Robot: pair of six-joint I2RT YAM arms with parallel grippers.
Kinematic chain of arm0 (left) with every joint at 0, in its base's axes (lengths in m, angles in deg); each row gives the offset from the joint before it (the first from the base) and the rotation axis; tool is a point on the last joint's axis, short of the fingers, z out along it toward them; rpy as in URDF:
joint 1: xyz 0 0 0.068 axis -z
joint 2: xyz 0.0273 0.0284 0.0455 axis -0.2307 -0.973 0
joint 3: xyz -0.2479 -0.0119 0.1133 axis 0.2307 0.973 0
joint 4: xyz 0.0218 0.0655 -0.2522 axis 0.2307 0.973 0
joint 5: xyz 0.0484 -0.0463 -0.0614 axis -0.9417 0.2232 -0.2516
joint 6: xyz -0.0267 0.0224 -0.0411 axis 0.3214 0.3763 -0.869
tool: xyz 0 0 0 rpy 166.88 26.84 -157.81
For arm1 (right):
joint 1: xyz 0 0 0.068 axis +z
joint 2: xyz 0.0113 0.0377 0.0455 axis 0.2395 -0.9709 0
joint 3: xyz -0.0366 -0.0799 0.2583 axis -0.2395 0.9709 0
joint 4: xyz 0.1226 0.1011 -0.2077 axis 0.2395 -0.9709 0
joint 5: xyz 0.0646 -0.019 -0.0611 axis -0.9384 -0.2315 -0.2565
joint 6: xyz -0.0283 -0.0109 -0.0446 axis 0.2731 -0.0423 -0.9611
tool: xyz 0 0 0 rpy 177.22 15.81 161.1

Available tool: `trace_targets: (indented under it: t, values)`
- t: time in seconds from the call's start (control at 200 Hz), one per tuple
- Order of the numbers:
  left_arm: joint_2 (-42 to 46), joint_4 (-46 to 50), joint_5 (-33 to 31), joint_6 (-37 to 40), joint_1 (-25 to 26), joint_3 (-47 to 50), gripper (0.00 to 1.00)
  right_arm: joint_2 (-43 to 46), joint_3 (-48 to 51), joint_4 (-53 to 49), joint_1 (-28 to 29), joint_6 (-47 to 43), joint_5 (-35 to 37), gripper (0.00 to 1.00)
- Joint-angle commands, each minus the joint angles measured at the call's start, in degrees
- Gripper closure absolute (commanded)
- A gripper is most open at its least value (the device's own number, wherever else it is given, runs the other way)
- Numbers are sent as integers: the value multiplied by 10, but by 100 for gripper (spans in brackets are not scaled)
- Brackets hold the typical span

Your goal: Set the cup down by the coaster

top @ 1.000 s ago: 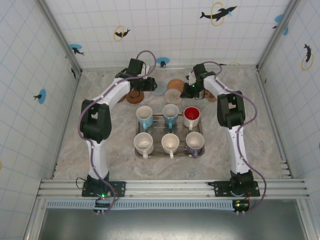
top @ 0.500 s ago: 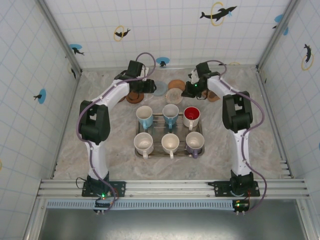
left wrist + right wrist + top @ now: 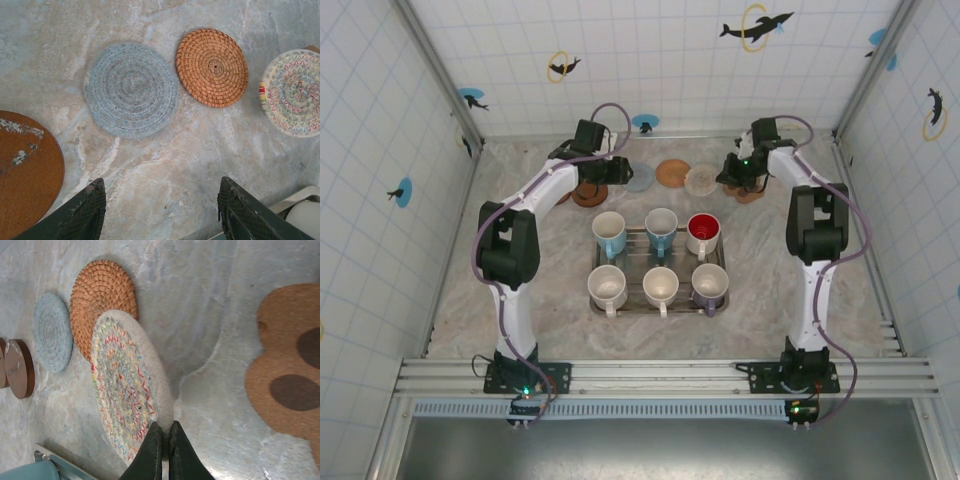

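Cups (image 3: 661, 230) of glazed ceramic, six in all, stand upright in two rows of three on a shallow metal tray (image 3: 636, 262) in the middle of a marbled stone-look table (image 3: 545, 300). None is held or touched. Beyond the tray a row of mats lies along the back of the table. From left to right they are two round brown wooden coasters (image 3: 588, 193), a round grey-blue woven coaster (image 3: 640, 178), a round orange wicker coaster (image 3: 672, 171), a round cream coaster stitched in many colours (image 3: 700, 180) and a paw-shaped cork mat (image 3: 748, 192). The right gripper (image 3: 162, 431) has its jaws pressed together on the near rim of the cream coaster, which looks tilted up at that edge. The left gripper (image 3: 160, 200) hovers over bare table just in front of the grey-blue coaster, its jaws apart and holding nothing. Both arms are at the mats and well apart from the cups, so the cup has not yet been picked up. The thin rim could slip from the pinch and let the cream coaster drop onto the orange wicker one beside it. The cups stand close together, so fingers reaching for one may knock its neighbour. With the mats this crowded, a cup could also land on a coaster rather than beside it.
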Motion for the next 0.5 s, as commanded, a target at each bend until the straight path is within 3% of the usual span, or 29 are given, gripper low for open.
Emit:
trace_targets:
  t: [0.0,0.496]
  values:
    - [-1,3,1,-7,4,-11,40,-19,-21,-20,-2,-13,0,100]
    - [-9,9,-3,-9,5,-20,40,-83,-52,-34,-24,-14,28,100]
